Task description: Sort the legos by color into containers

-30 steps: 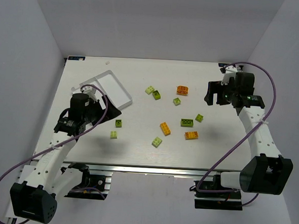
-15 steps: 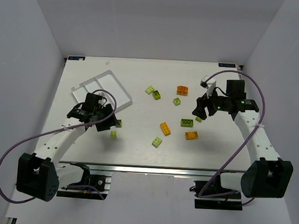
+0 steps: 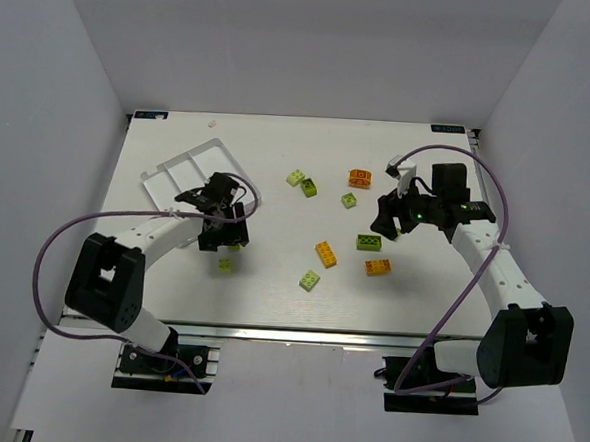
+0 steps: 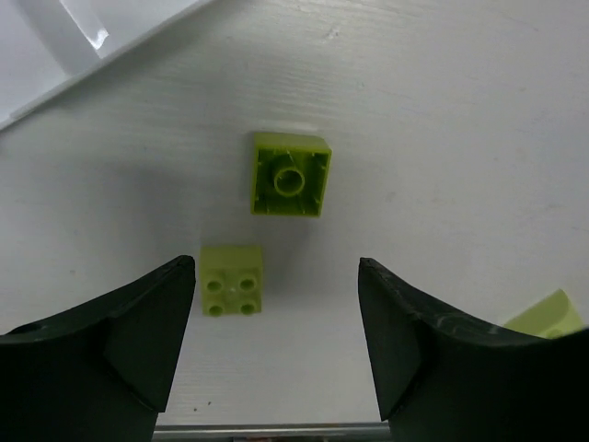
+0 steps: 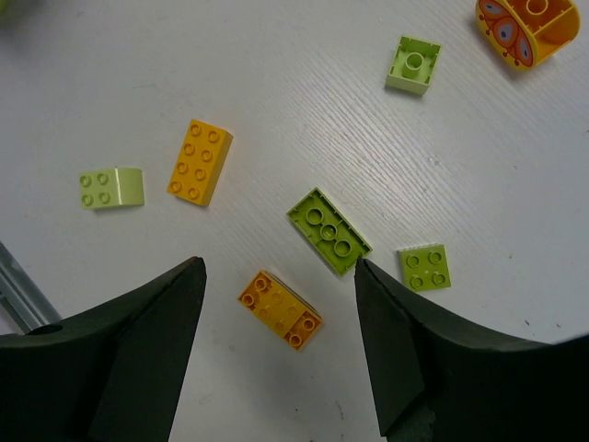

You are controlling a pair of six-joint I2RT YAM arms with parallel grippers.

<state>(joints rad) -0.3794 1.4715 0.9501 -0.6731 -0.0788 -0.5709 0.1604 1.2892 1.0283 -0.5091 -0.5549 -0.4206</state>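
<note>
**Both pairs of fingers spread over loose legos, tray at far left**

The left fingers [image 4: 138,341] stand apart with nothing clamped, low over the bench [image 4: 442,110]. Just inside the left one lies a lime square brick [image 4: 232,280], studs up. Farther out, between the two fingers, an upturned green brick [image 4: 290,173] shows its hollow underside. A lime corner [image 4: 552,318] of a third piece shows at the right edge of the left wrist view. The white tray [image 4: 55,37] cuts across that view's far-left corner.

The right fingers [image 5: 138,350] are likewise spread and hold nothing. Seven legos lie on the bench under them: three orange, one darker green and three lime. The closest to the gap between the fingers are the long green brick [image 5: 329,230] and an orange brick [image 5: 281,309].

From above, the long green brick lies with its long axis left to right. The orange brick just near it lies almost the same way. A second orange brick [image 3: 326,254] runs from far left to near right. The rounded orange piece [image 3: 360,177] sits farthest away. Nine legos show clear of the arms: three orange, four lime and two greener. The tray sits skewed at the far left, its near-right part under the left arm [image 3: 144,234].
</note>
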